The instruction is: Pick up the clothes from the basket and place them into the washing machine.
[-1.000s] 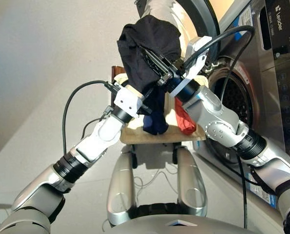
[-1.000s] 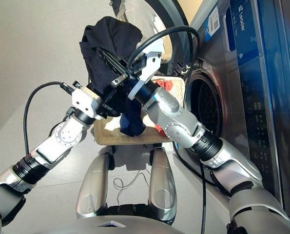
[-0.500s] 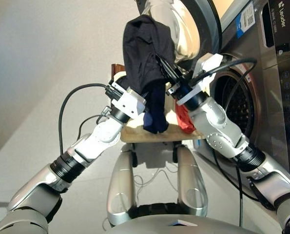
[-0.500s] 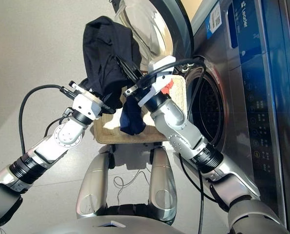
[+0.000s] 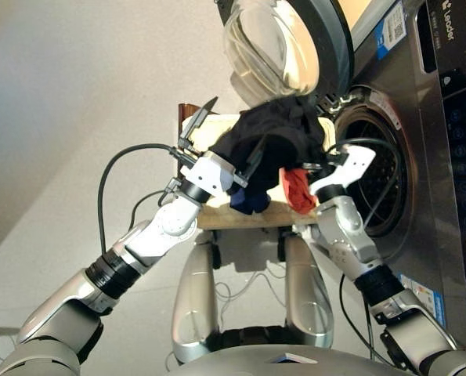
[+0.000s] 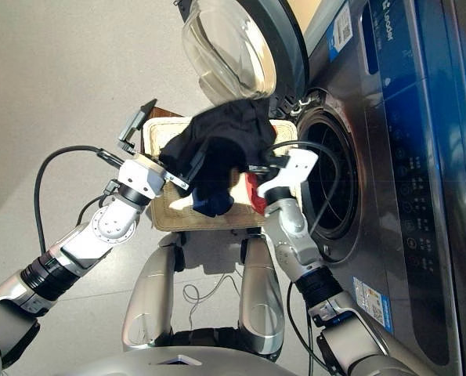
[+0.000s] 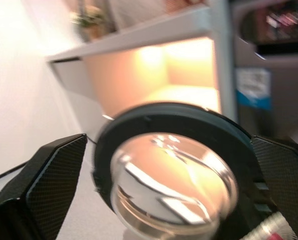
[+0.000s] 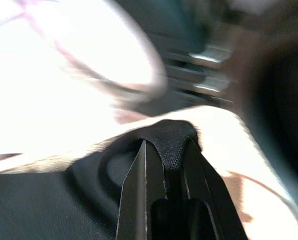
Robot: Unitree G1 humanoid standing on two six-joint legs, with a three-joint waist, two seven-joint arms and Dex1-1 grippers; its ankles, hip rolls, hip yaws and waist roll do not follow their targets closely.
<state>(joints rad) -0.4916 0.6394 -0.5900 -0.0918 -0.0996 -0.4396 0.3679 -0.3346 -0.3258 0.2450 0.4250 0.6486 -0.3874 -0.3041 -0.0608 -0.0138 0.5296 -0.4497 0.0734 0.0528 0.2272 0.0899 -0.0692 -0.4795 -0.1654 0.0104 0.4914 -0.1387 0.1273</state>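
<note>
Setting: pale floor before the washing machine (image 5: 420, 117), its porthole door (image 5: 283, 47) swung open.
Landmark: basket (image 6: 166, 215), beside the drum opening (image 5: 373, 172).
Black garment (image 5: 276, 137): slung above the basket, just short of the drum mouth.
Right gripper (image 8: 164, 170): fingers closed on a fold of black cloth.
Left gripper (image 5: 221, 129): fingers spread wide, holding nothing.
Navy garment (image 5: 248, 196), red-orange garment (image 5: 298, 190): in the basket.
Technique: likely best to carry the cloth well past the drum rim before letting go, so no trailing edge catches.
</note>
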